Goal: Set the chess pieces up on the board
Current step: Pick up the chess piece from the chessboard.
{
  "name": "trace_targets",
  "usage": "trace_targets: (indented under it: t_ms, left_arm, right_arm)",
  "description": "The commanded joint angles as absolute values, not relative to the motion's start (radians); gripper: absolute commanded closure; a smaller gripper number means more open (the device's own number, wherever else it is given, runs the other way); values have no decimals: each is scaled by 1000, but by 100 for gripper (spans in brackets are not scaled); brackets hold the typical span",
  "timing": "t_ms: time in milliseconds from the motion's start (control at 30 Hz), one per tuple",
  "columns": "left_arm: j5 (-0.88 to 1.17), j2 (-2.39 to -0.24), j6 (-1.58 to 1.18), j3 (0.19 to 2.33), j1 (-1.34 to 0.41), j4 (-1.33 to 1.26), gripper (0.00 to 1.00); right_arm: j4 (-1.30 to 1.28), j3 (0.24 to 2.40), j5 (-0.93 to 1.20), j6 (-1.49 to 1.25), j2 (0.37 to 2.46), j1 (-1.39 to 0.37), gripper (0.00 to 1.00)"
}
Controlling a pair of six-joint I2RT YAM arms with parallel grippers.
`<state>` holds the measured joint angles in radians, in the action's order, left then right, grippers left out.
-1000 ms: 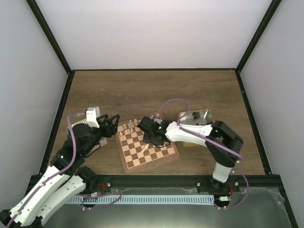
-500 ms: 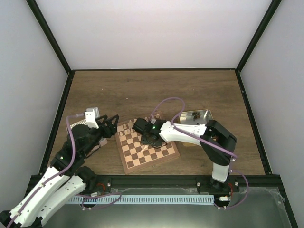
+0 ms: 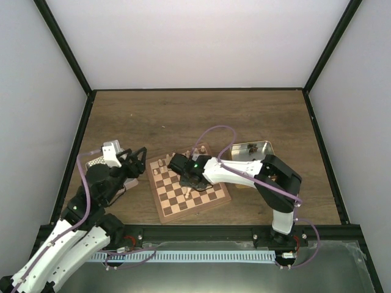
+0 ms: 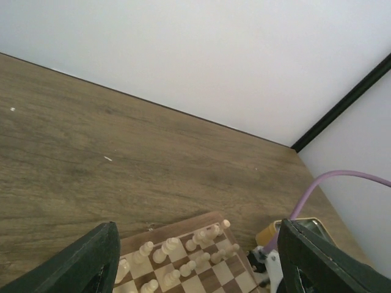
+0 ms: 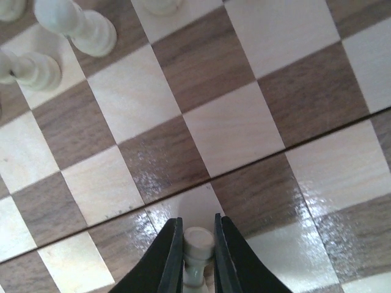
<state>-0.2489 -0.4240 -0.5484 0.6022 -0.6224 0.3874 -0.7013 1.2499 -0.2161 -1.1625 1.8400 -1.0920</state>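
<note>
At bottom centre of the right wrist view, right pincer [image 5: 197, 227] clenched on a pale cream flat-topped wooden chess piece, upright between its jaws, over the tan-and-brown checked wooden chessboard [image 5: 256, 116]; row of cream chessmen [image 5: 76, 27] lies upper left. Left pincer [image 3: 142, 162] released, empty, farther off beside board.

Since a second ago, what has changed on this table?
The right hand slid left across the board and is now shut on a pale chess piece. The left hand shifted slightly left, still open. The board, the standing pieces and the tin stayed put.
</note>
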Motion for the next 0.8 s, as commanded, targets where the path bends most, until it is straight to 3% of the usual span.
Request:
trace_targets:
  t_ms: [0,400,767]
  left_arm:
    - [-125,-411,-575,565,-621,361,27]
    - [301,-374,-647,305,-621,39,28]
    - [415,-516,-725,185,-627,-302,37]
  right_arm:
    - [-591,1213,-294,-1188,1794,-1095,96]
    - [-231,938,-173,-1404,1469,-1030,99]
    - [30,787,-110,-1666,1312,-994,99]
